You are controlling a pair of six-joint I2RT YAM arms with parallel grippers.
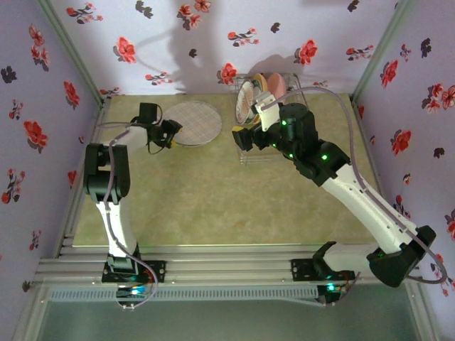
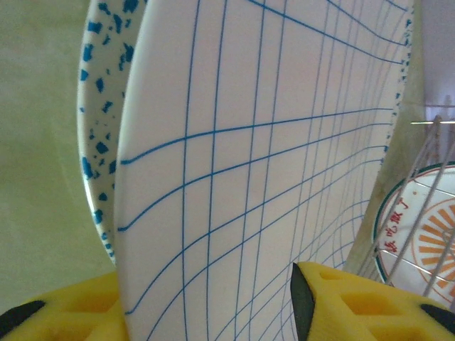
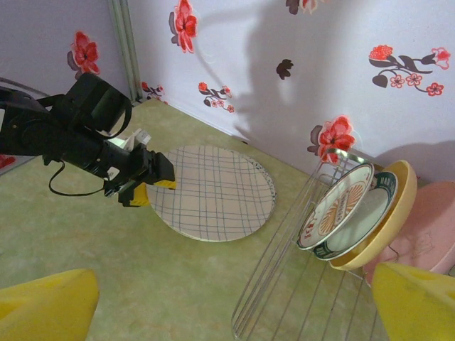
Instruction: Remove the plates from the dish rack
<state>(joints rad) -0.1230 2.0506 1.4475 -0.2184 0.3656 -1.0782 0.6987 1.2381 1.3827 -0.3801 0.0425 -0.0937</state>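
well, the left end effector (image 3: 158, 189) is opening around the rim of the grid plate (image 3: 213, 192), which lies flat on the surface (image 3: 106, 249) atop a blue-speckled plate (image 2: 96, 156), beside the dish rack (image 3: 284, 284). the right end effector (image 3: 233, 302) hangs above the rack's base with its fingers wide apart. the sunburst plate (image 3: 334, 209), orange-yellow plate (image 3: 391, 213) and pink plate (image 3: 426, 227) lean in the rack just beyond it.
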